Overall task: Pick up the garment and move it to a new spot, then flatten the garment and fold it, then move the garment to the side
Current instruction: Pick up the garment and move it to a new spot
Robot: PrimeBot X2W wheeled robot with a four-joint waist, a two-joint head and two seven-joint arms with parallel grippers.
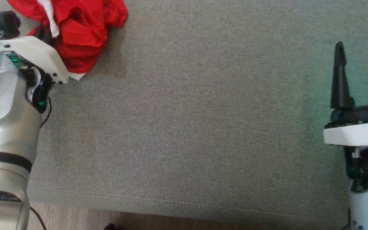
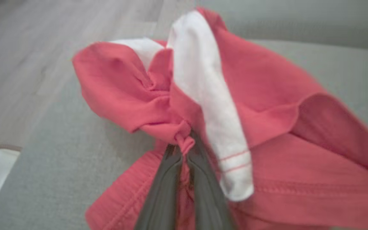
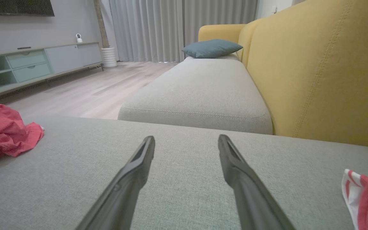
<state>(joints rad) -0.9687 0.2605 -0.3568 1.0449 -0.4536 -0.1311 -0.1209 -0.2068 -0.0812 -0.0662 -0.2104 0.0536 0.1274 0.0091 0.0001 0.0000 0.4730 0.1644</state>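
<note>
While bunched at the head view's upper left on the grey sofa cushion, the red-and-white garment is pinched by the left gripper, clamped on a fold. Right gripper at right edge, fingers apart, empty.

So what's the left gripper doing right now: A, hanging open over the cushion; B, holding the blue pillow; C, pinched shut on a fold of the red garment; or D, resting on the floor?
C: in the left wrist view the left gripper is closed on a bunched fold of the red garment.
</note>
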